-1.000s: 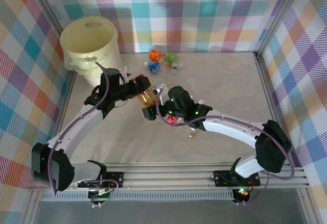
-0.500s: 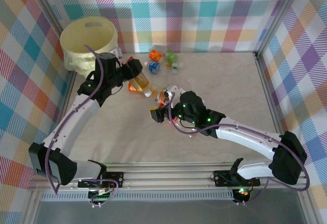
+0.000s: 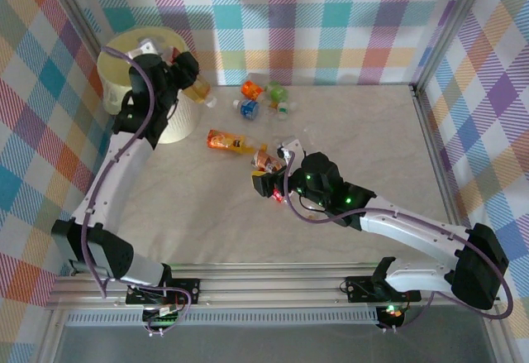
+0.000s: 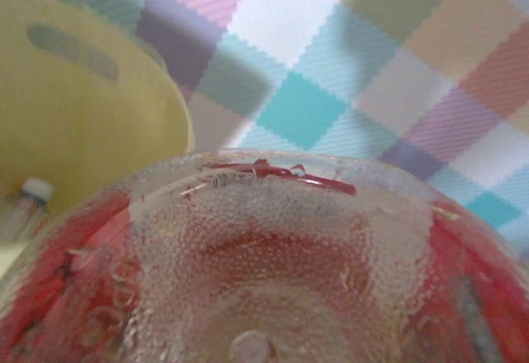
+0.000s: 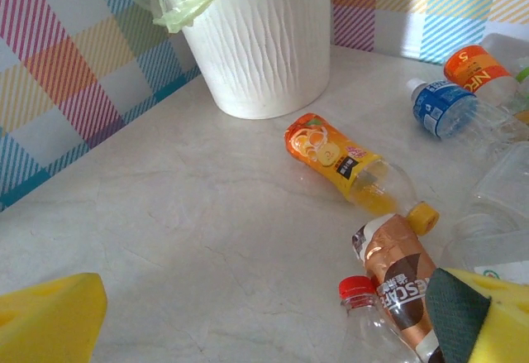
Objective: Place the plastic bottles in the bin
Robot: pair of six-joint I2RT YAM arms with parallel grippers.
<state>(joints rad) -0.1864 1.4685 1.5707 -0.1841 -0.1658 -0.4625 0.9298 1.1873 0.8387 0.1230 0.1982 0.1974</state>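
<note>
The left tool (image 3: pixel 190 82) is hanging raised at the back left of the table (image 3: pixel 372 148), right at the near-side rim of the bin (image 3: pixel 116 64). It is closed partway around the held bottle (image 4: pixel 264 280), whose pebbled clear base and red label are crowding its wrist camera. Judging by that height, it is carrying the bottle up so it can clear the rim and drop in; whether it is fully over the opening yet cannot be told. Beyond the base, the bin's yellow inner wall is showing, with what looks like a white-capped bottle (image 4: pixel 31 193) lying inside. The right tool (image 5: pixel 273 322) is hovering well above the middle of the table with its yellow pads (image 5: pixel 50 313) spread wide and nothing between them. It is likely lining up a next pick. The brown bottle (image 5: pixel 397 284) is lying just ahead of it, touching a clear red-capped bottle (image 5: pixel 364 322). The orange bottle (image 5: pixel 343 160) is lying on its side between these and the bin. A blue bottle (image 5: pixel 442 107) and others are waiting in a cluster by the back wall, so much of the job is remaining.
</note>
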